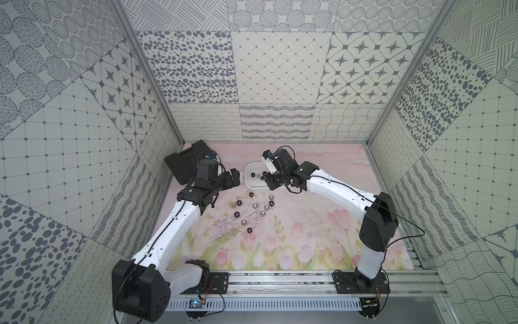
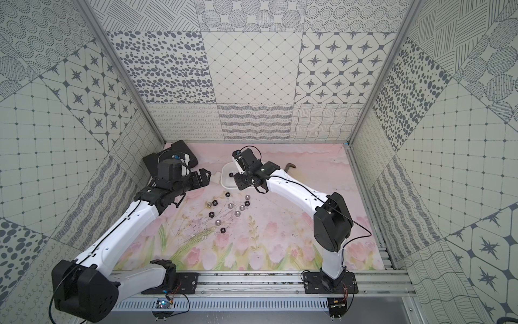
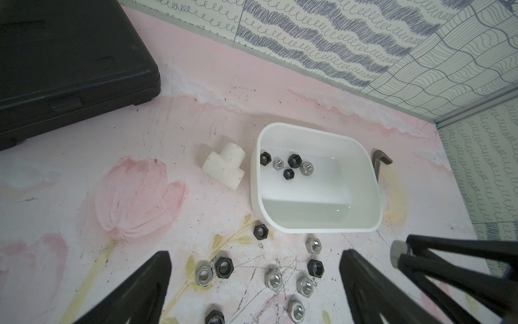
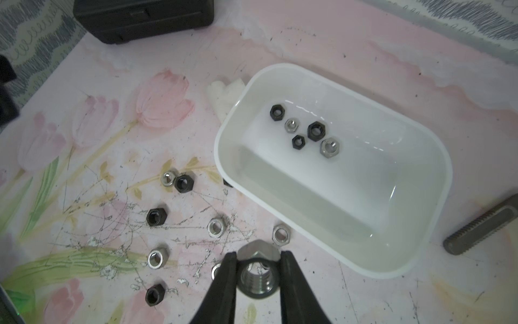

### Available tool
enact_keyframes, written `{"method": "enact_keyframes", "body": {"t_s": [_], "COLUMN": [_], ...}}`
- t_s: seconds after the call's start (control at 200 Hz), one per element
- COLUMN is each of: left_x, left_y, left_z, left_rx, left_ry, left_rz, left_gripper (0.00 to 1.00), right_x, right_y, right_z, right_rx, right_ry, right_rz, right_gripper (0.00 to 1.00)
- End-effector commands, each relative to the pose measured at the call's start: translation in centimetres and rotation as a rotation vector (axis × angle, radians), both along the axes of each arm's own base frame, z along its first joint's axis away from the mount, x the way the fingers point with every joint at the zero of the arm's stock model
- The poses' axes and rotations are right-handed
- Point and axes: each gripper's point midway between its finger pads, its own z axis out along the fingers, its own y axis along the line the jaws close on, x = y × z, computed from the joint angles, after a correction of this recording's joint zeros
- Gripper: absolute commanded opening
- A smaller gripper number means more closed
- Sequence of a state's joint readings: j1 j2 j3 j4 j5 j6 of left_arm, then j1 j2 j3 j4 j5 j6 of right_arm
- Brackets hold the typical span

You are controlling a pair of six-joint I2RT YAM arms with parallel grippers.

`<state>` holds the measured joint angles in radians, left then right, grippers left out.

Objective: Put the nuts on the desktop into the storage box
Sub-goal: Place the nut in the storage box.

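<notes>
Nuts (image 2: 237,214): seventeen counted. Loose on desktop (image 1: 308,224): eleven, five black and six silver. In storage box (image 3: 308,213), 12 o'clock of the scatter in both top views: five, three black, two silver. One silver nut (image 4: 253,283) pinched in right gripper (image 4: 258,254). Storage box: one. White T fitting (image 3: 224,164): one, at box's 9 o'clock. Black case (image 3: 70,61): one, 10 o'clock. Dark L-shaped tool (image 2: 291,167): one, 3 o'clock.

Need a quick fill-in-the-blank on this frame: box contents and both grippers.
The storage box holds ___ nuts.
Of those boxed nuts, ___ are black.
The nut in the right gripper is ___ in colour.
The left gripper stands ___ and empty.
Answers: five; three; silver; open.
</notes>
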<state>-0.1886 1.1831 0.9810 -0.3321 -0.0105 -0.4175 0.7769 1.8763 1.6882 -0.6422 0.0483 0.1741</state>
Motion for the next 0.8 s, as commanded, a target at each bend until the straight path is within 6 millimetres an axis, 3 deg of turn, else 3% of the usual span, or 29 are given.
{"method": "enact_keyframes", "body": {"t_s": [0.0,0.16,0.3,0.796], "left_x": [0.0,-0.2,-0.4,-0.4], "left_y": [-0.3,-0.1,-0.1,-0.1], "left_z": [0.8,1.0,1.1,0.9], "left_rx": [-0.005,-0.005,-0.007,-0.005], "left_ry": [-0.022,-0.028,-0.03,-0.031], "left_rz": [-0.013,-0.01,-0.01,-0.008], "left_gripper": [0.99,0.99,0.99,0.99], "right_x": [2.7,7.0,9.4,11.9], "right_y": [0.4,-1.0,-2.1,-3.9], "right_z": [-1.2,-3.6,-6.1,-11.1], "right_rx": [-0.007,-0.027,-0.04,-0.206], "right_ry": [-0.002,0.028,0.063,0.073], "right_rz": [-0.003,-0.095,-0.153,-0.213], "right_gripper": [0.11,0.11,0.12,0.14]}}
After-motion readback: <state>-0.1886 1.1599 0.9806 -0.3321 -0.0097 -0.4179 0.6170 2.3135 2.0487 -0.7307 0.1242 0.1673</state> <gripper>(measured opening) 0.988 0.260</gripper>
